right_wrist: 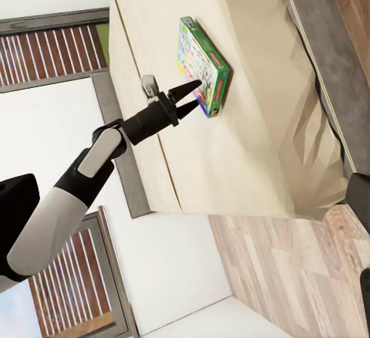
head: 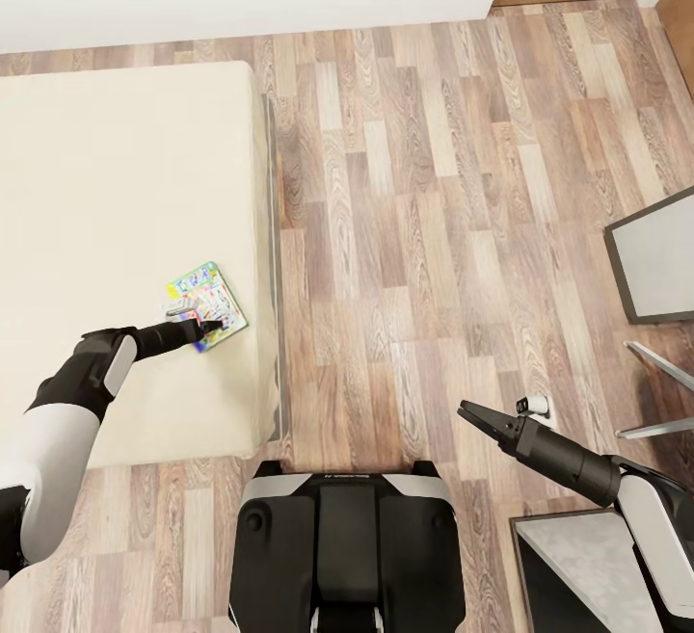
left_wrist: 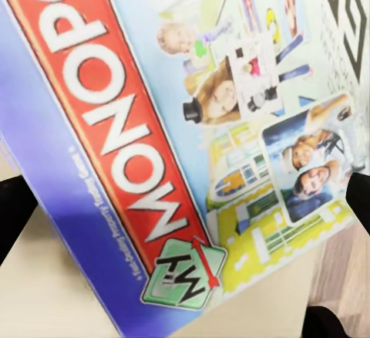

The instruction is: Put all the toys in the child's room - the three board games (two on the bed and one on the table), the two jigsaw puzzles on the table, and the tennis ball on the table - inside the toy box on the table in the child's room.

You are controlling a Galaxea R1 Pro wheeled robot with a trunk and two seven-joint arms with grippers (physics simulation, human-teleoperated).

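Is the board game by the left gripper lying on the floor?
No, the board game lies on top of the bed near its edge, with the left gripper at the box.

the left arm [head: 67, 411] reaches forward and to the robot's left, white upper segment near the trunk, black forearm stretched out level. its wrist ends in the left gripper [head: 214, 325], whose two dark fingers are parted in a narrow v, as the right wrist view shows from the side [right_wrist: 194, 92]. in the left wrist view the finger [left_wrist: 15, 214] tips sit dark at the edges of the picture, spread apart.

the right arm [head: 617, 488] is bent at the robot's right, black forearm pointing forward and inward. the right gripper [head: 474, 413] is open, its fingers spread apart and holding nothing.

the black and grey base [head: 347, 546] sits low in the middle of the head view.
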